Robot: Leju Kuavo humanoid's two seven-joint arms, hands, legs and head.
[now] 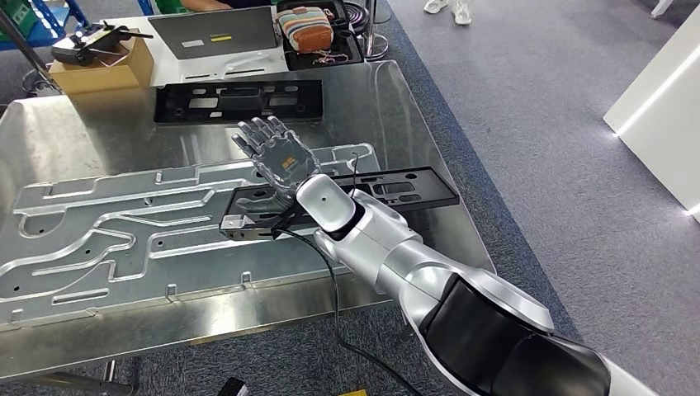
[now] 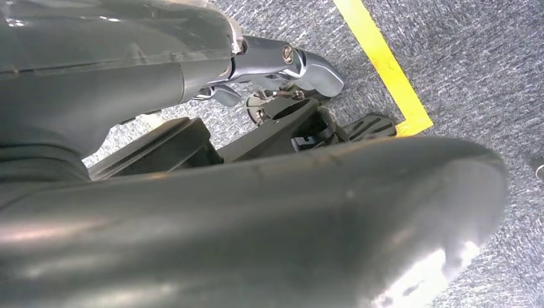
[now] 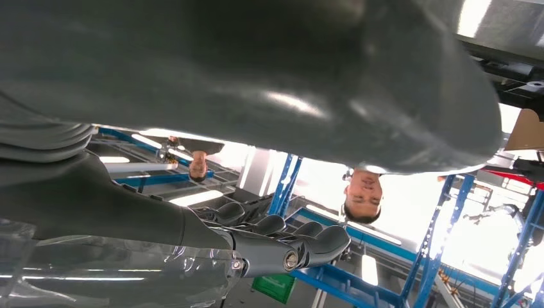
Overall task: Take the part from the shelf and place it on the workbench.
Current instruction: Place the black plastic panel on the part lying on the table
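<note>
Black part (image 1: 413, 188) lies on the big grooved metal plate, its middle hidden under the right hand (image 1: 276, 157), fingers spread wide, holding nothing. Left hand's (image 2: 282, 61) state: cannot tell, mostly hidden.

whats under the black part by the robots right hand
The black part lies on the big grooved metal plate, which rests on the steel workbench. The right hand and wrist cover its middle, so what is beneath there is hidden.
</note>
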